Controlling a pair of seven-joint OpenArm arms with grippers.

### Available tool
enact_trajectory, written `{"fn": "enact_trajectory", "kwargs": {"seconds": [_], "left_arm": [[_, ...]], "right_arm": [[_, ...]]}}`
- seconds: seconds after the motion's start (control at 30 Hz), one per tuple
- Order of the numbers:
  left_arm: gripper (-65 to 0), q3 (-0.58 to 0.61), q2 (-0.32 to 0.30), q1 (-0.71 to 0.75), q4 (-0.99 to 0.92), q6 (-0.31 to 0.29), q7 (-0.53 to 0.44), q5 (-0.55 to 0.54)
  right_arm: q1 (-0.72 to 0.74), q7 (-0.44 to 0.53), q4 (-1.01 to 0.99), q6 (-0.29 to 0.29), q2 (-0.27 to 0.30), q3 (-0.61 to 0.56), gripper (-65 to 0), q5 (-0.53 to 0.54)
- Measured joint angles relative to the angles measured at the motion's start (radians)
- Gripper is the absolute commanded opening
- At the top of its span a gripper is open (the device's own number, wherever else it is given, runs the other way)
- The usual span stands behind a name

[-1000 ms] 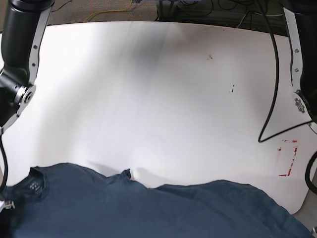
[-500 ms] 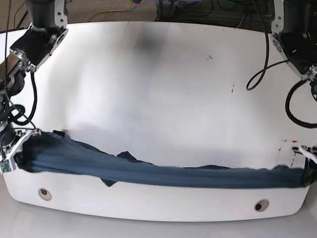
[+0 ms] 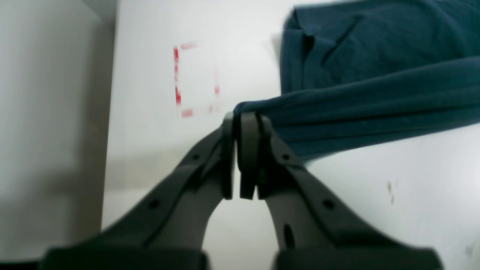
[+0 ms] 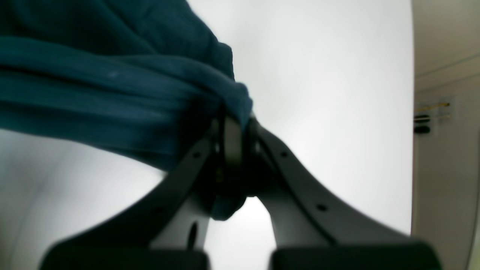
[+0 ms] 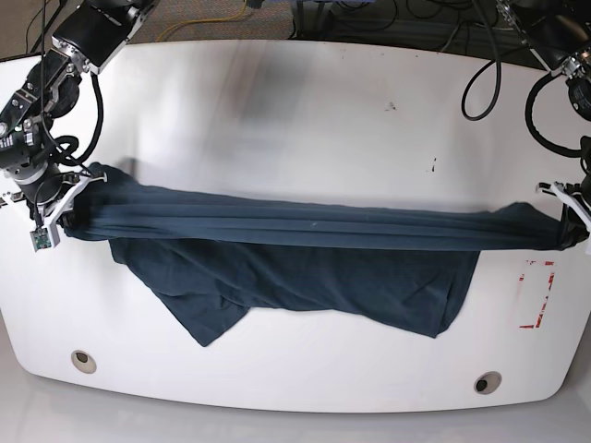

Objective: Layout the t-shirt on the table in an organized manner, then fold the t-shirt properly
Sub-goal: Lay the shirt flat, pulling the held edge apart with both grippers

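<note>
Two grommet holes (image 5: 83, 361) flank t-shirt (image 5: 305, 277); red tape rectangle (image 5: 538, 293) beside.

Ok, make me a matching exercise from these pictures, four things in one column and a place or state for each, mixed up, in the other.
Things:
1. t-shirt
2. left gripper
3. red tape mark
4. grommet hole

Places or states:
A. near the table's front edge, on the base view's left
B. stretched taut between the two arms
C. shut on one end of the shirt
D. on the table beside the left gripper, bare

Pairs: 1-B, 2-C, 3-D, 4-A
</note>
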Motion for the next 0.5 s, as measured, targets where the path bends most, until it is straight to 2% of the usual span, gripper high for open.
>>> {"fn": "enact_trajectory", "kwargs": {"seconds": [0.2, 0.5], "left_arm": [[-65.0, -0.059, 0.009, 0.089, 0.0, -0.021, -0.003, 0.001], [-65.0, -0.085, 0.009, 0.215, 0.0, -0.04, -0.004, 0.005]], "right_arm": [[-0.07, -0.002, 0.016, 0.0, -0.025, 0.003, -64.8, 0.0], [-0.192, 0.01, 0.058, 0.0, -0.043, 0.003, -64.8, -0.001]]}}
